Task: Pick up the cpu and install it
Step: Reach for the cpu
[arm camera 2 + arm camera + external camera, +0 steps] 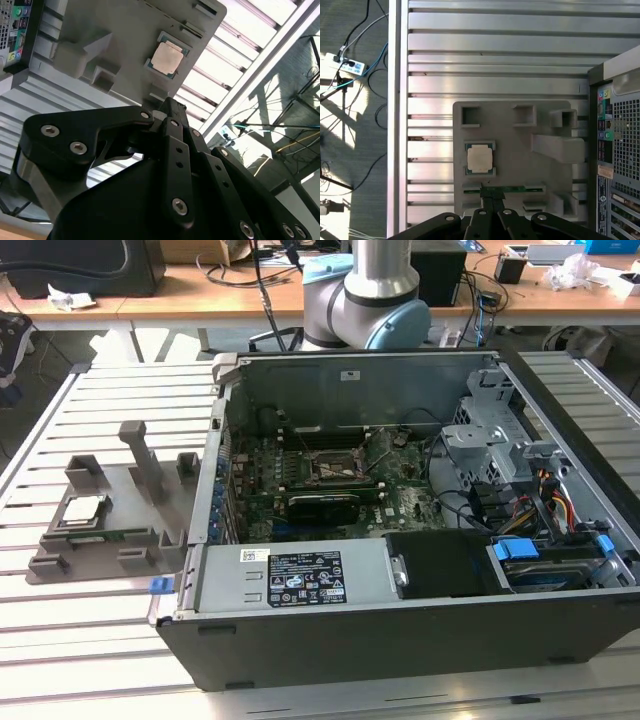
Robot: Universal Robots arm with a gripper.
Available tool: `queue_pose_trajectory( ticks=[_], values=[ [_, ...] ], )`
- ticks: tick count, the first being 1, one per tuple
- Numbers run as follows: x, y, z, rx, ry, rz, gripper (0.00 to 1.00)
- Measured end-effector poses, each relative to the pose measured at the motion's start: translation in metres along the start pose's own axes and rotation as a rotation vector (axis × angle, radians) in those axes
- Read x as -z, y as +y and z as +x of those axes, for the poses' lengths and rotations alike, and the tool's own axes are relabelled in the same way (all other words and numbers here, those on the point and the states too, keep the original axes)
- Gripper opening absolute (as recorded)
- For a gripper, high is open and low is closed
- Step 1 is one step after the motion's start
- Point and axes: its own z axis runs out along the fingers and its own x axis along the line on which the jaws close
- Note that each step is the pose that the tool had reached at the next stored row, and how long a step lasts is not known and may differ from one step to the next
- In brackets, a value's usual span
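**Parked in the holder, well clear of the case**

Spread over a slatted metal table: an open computer case, its motherboard socket bared to the exterior view, with the robot arm rising at twelve o'clock behind it. At nine o'clock from the case, on a grey holder: the cpu, flat and square, dull silver on top with a thin green rim, seated in a shallow pocket. Caught in both wrist views, above the holder: the black gripper, fingertips pressed together on nothing. Picked out by the first wrist view: a green memory stick slotted just beside the chip.
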Motion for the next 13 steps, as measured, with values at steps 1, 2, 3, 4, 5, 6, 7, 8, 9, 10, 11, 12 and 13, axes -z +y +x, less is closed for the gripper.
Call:
queue_pose_trajectory(
  ticks=[1,2,3,4,5,6,7,8,9,10,11,12,13],
  values=[
    [0.0000,0.0000,0.0015,0.000,0.0000,0.0001,0.11],
    [-0.0001,0.0000,0.0033,0.000,0.0000,0.0000,0.11],
    [-0.0001,0.0000,0.0033,0.000,0.0000,0.0000,0.11],
    [-0.0001,0.0000,0.0034,0.000,0.0000,0.0000,0.11],
    [-0.0001,0.0001,0.0035,0.000,0.0000,0.0000,0.11],
    [-0.0001,0.0000,0.0036,0.000,0.0000,0.0001,0.11],
    [-0.0001,0.0000,0.0036,0.000,0.0000,0.0000,0.11],
    [-0.0001,0.0000,0.0036,0.000,0.0000,0.0000,0.11],
    [-0.0001,0.0000,0.0037,0.000,0.0000,0.0000,0.11],
    [-0.0001,0.0000,0.0037,0.000,0.0000,0.0001,0.11],
    [-0.0001,0.0000,0.0037,0.000,0.0000,0.0000,0.11],
    [-0.0001,0.0000,0.0038,0.000,0.0000,0.0001,0.11],
    [-0.0001,0.0000,0.0038,0.000,0.0000,0.0001,0.11]
  ],
)
